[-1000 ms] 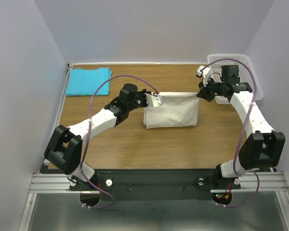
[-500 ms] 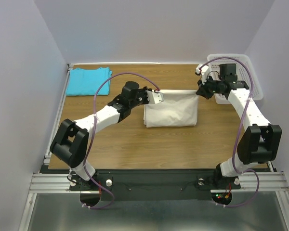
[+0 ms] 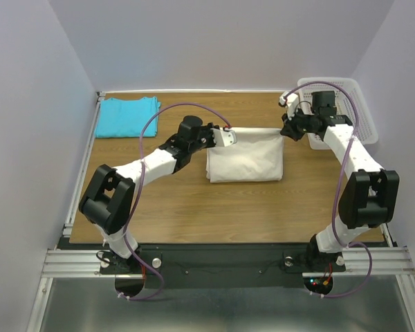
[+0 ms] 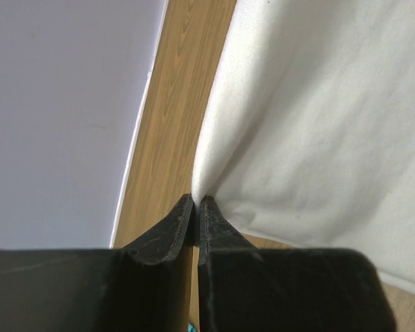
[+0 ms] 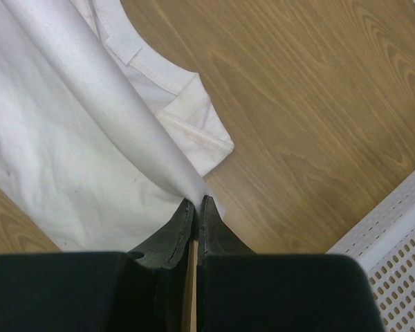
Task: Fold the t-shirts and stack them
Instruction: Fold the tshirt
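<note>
In the middle of the table, toward its far half, the cream t-shirt is spread as a partly folded panel. Its far edge is drawn between two pinched corners and the rest is draped down onto the wood. The cloth is judged to be light, soft and limp. No shape is kept by it, deep creases are seen running down from each pinched corner, and sagging is to be expected wherever it is left unsupported. It is neither fragile nor slippery, though a thin layer could be lost from a pinch if only the very edge is caught.

Hold is best taken at the corners or along a folded edge, with all layers gathered together, the two holds kept level and the span between them taut.

The left corner is nipped by the left gripper, its fingers pressed almost together on the fabric. The right corner is nipped in the same way by the right gripper, and the neckline and a seamed corner are seen lying on the wood just beyond it.

The turquoise t-shirt is laid folded at the far left corner of the table, well apart from the cream one. A white perforated basket is set at the far right, near the right gripper.
</note>
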Available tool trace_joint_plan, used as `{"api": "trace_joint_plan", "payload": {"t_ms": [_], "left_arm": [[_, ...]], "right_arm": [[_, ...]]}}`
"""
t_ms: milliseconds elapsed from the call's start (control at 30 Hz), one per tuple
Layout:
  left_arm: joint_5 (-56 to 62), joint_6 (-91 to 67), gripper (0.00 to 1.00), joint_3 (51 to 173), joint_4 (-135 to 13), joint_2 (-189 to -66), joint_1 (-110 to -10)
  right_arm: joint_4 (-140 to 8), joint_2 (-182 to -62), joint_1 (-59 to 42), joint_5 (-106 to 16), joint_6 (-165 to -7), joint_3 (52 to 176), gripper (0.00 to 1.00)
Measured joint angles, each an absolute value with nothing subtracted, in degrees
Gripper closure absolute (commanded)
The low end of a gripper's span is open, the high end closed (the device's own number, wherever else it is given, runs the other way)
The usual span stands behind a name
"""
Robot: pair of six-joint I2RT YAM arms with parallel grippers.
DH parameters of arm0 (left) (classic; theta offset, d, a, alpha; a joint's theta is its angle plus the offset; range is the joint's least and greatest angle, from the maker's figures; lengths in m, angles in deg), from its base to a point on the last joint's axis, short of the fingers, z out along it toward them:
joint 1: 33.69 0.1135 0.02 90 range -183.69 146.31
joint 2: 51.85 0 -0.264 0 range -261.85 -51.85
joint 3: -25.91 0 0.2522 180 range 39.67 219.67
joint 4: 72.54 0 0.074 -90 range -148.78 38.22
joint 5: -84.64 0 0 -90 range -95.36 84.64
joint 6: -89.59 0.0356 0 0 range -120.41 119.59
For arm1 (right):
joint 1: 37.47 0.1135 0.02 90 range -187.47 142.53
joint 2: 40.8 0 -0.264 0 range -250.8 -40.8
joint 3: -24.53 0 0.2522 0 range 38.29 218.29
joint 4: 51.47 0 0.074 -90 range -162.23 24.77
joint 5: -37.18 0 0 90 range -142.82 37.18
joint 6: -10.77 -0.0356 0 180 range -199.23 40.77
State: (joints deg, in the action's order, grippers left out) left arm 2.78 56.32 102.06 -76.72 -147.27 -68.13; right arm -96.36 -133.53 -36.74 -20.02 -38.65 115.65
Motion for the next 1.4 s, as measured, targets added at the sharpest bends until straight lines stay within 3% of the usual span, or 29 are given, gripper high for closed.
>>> {"api": "trace_joint_plan", "payload": {"t_ms": [667, 1400], "left_arm": [[1.27, 56.08, 1.0, 104.59, -79.16, -152.97, -67.21], [0.57, 54.96, 1.0, 107.65, -79.14, -157.21, -66.95]], "right_arm": [[-92.56, -139.67, -36.74, -20.7, -41.17, 119.98, 1.0], [-89.83, -144.65, -36.74, -21.9, -42.0, 120.0, 0.93]]}}
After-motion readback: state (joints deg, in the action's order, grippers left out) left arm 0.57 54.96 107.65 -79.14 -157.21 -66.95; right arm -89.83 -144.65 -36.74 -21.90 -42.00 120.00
